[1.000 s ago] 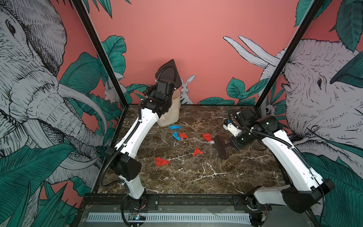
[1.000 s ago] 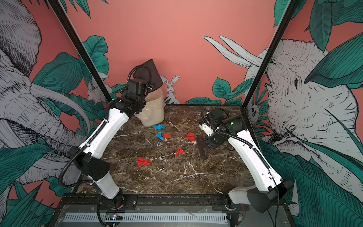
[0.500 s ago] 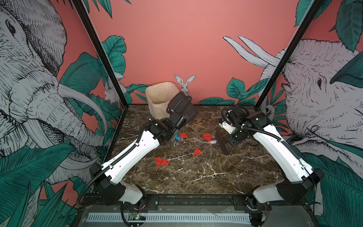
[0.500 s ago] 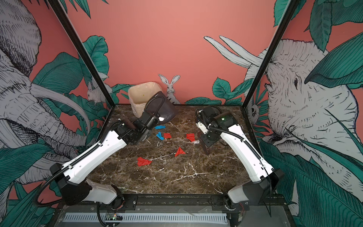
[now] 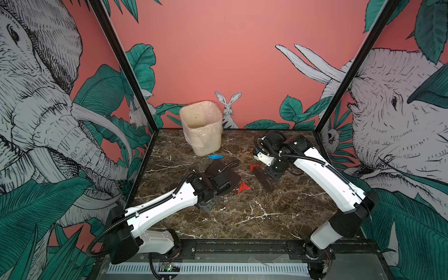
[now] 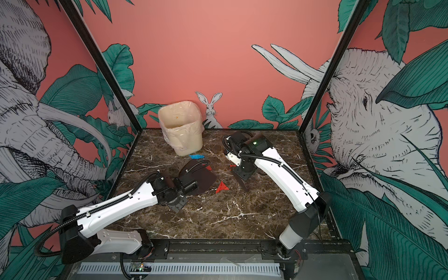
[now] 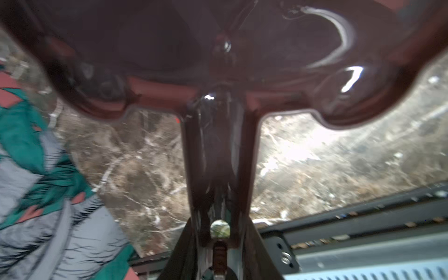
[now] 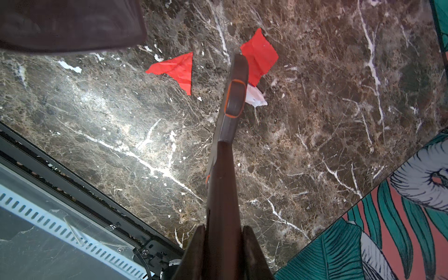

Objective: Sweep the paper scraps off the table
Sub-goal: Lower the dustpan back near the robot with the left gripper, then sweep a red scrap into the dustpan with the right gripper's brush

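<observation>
- The left gripper (image 5: 224,184), jaws tight on the dark brown plastic dustpan's (image 5: 231,178) handle, has come down from above the cream plastic-lined bin (image 5: 206,138) to the brown marble table (image 5: 254,218)
- The right gripper (image 8: 224,232), jaws squeezed shut on a dark orange-trimmed brush (image 8: 232,101), is moving front-right of the bin
- Red paper scraps (image 8: 174,69) lie between pan and brush, and a blue scrap (image 5: 215,157) sits just in front of the bin, so another scoop looks likely

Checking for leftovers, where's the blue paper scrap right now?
In both top views the blue paper scrap lies on the table near the back, left of centre, just in front of the cream bin.
</observation>
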You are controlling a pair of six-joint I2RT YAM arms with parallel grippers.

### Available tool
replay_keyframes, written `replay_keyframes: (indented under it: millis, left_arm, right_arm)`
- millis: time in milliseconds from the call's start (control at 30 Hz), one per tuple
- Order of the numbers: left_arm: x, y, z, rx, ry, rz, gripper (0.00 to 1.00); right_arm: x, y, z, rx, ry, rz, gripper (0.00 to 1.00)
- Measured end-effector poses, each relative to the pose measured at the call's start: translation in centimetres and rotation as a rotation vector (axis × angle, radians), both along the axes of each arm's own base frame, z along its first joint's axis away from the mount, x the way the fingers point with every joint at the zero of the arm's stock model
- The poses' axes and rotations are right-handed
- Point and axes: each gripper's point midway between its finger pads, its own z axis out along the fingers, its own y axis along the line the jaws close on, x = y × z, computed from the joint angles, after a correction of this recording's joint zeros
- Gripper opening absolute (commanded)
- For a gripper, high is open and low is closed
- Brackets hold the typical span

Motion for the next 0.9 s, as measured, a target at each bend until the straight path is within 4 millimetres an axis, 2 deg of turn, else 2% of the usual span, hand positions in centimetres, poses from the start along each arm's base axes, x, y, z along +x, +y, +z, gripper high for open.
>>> replay_keyframes:
  millis: [200, 367, 567, 900]
  left_arm:
    - [-2.7, -0.5, -2.6, -0.003, 0.114, 0.019, 0.0]
    - [-4.0, -0.6, -4.0, -0.01, 0.177, 0.031, 0.0]
    - [-4.5, -1.7, -5.7, 0.002, 0.234, 0.025, 0.0]
    - [-4.6, -2.9, -7.0, -0.005, 0.274, 0.002, 0.0]
  right_arm:
    - [0.8, 1.5, -1.4, -0.054, 0.032, 0.053, 0.0]
    - [1.3, 2.1, -1.4, -0.075, 0.028, 0.077, 0.0]
    - [1.9, 2.9, -0.9, -0.087, 0.005, 0.095, 0.0]
    - [2.1, 3.9, -2.5, -0.187, 0.014, 0.14, 0.0]
